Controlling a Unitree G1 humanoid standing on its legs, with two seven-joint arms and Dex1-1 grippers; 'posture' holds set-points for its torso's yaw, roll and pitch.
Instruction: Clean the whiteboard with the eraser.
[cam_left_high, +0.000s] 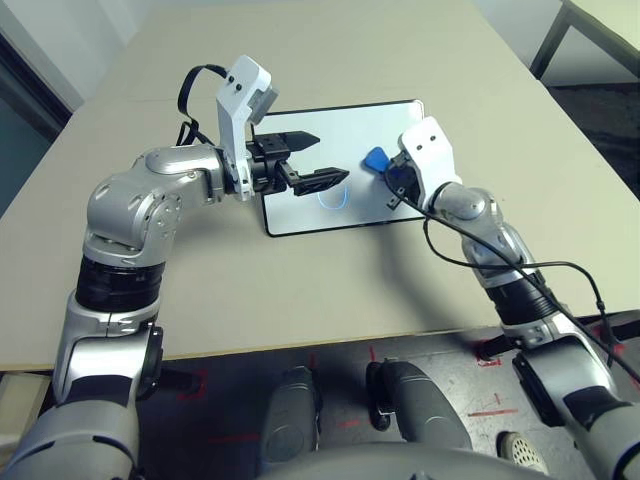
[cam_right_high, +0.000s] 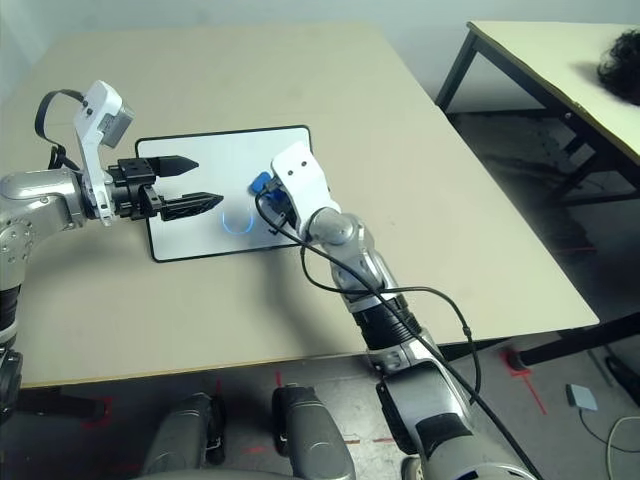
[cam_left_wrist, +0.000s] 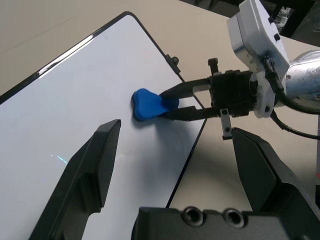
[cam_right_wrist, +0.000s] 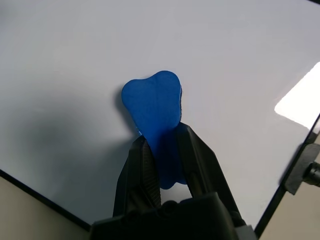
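Eraser in grip at the board's right side, blue mark waiting

I have the right gripper (cam_right_wrist: 167, 175) pinching the blue eraser (cam_right_wrist: 154, 102) by its waist, its two black fingers pressed in from either side; the eraser is over the right part of the whiteboard (cam_left_high: 290, 215), at or very near the surface, and I cannot tell whether its underside bears fully on it. The left gripper (cam_left_high: 318, 160) has its fingers spread with nothing between them, above the board's left part; the blue curved mark (cam_right_high: 238, 222) lies close by it, between the two grippers.

What worries me most is a clash: sweeping the eraser left to the mark could run the right gripper into the left one's fingers, so I would lift the left clear first; a hard push with nothing bracing the board could slide it over the table (cam_left_high: 250, 300); a tilted eraser could leave streaks or twist out of the pinch; the black cable (cam_right_high: 350, 268) along the right forearm could snag on a wide stroke.

As for containers, I see none in use; the eraser is in the gripper alone.
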